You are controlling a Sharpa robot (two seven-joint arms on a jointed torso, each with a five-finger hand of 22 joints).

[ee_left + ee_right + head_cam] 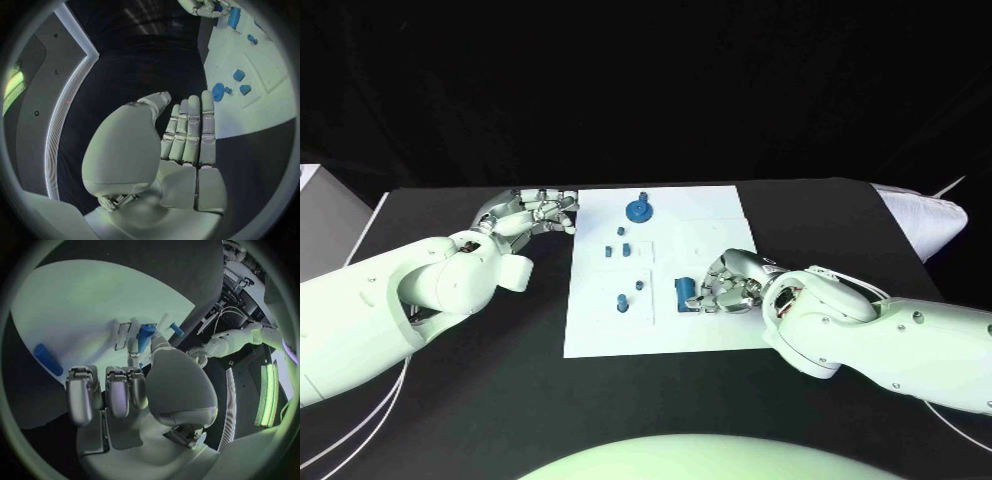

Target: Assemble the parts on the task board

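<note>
Right hand (pixel 727 283) pinches the large blue cylinder lying on the task board (pixel 689 330) — seat it slowly; left hand (pixel 531 214) flat, holding nothing.

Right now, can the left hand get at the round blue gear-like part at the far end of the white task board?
Probably yes. The left hand, open, hovers beside the white task board, and nothing lies between it and the round blue gear-like part.
</note>
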